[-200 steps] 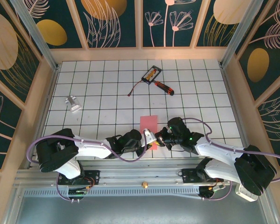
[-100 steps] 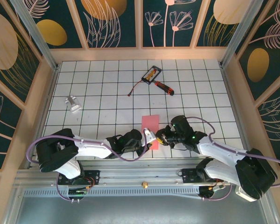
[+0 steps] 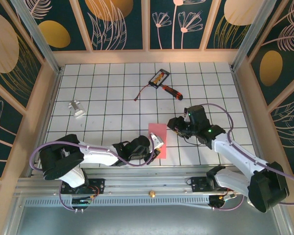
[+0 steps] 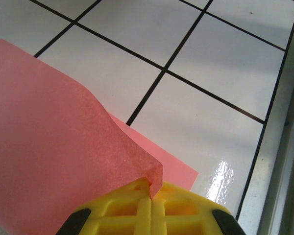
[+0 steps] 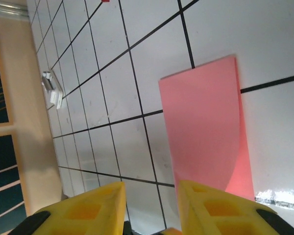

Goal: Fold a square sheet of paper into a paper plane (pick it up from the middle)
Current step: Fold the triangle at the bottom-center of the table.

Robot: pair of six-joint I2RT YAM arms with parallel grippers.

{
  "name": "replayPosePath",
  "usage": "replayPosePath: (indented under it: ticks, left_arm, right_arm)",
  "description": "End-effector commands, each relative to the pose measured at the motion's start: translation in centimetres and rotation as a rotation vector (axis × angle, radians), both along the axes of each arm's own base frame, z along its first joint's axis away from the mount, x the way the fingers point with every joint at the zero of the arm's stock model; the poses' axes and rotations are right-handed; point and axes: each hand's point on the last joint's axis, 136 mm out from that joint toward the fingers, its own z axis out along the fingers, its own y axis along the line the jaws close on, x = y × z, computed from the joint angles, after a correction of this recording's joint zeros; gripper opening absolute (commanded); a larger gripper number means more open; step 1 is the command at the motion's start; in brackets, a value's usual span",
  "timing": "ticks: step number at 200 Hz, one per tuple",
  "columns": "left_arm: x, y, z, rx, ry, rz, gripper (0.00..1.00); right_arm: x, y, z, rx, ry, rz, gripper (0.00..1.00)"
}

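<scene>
Plain pink-red paper (image 3: 157, 133) on white table (image 3: 103, 93) tiles gridded in black. Yellow fingers (image 5: 90, 208). Red-and-black screwdriver (image 3: 172, 91); black-and-orange card (image 3: 159, 77); small whitish block (image 3: 77, 108). Lilac cables (image 3: 56, 142) over white-and-black arms (image 3: 95, 156). Dark teal walls (image 3: 122, 29) with gold ovals and pale outlined leaves and flowers, between beige posts (image 3: 146, 24).

Pink-red sheet of paper (image 4: 63, 147) here: thin and matt, with a faint fibrous grain across the curled flap. Under it is the bench (image 4: 225, 63), smooth white tiles, properly glossy, with bright glare near its edge and dark matt grout lines between. The left end effector (image 4: 150, 200) is yellow moulded plastic, ribbed, with a dull sheen. The right end effector (image 5: 151, 200) is the same yellow plastic, black trim at its sides. Along the bench's near edge runs a silvery metal rail (image 3: 137, 186), and the surrounding frame (image 3: 147, 56) looks like pale, matt wood.
</scene>
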Motion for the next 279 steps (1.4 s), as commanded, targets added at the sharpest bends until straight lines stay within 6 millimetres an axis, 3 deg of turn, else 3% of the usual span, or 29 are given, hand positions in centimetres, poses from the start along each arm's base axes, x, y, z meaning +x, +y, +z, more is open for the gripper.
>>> replayPosePath:
  ticks: [1,51,104,142,190,279]
  left_arm:
    - [-0.5,-1.0,0.4,-0.053,0.055,-0.010,0.00]
    - [-1.0,-1.3,0.4,-0.071,0.084,-0.029,0.00]
    - [-0.4,-1.3,0.7,-0.135,0.167,-0.023,0.00]
    - [0.4,-1.0,1.3,-0.201,0.241,-0.013,0.00]
    - [0.9,-0.3,0.6,-0.203,0.288,-0.006,0.00]
    - [1.9,1.3,-0.9,-0.218,0.365,0.028,0.00]
  right_arm:
    - [1.6,0.9,0.3,-0.011,-0.088,0.051,0.33]
    - [2.1,3.6,-3.1,0.010,-0.035,0.156,0.25]
    - [2.6,3.9,-8.6,-0.073,0.027,0.231,0.20]
    - [2.0,3.0,-12.0,-0.152,0.078,0.268,0.18]
    - [1.4,2.3,-13.1,-0.198,0.095,0.285,0.17]
    - [1.3,2.2,-13.3,-0.216,0.095,0.307,0.18]
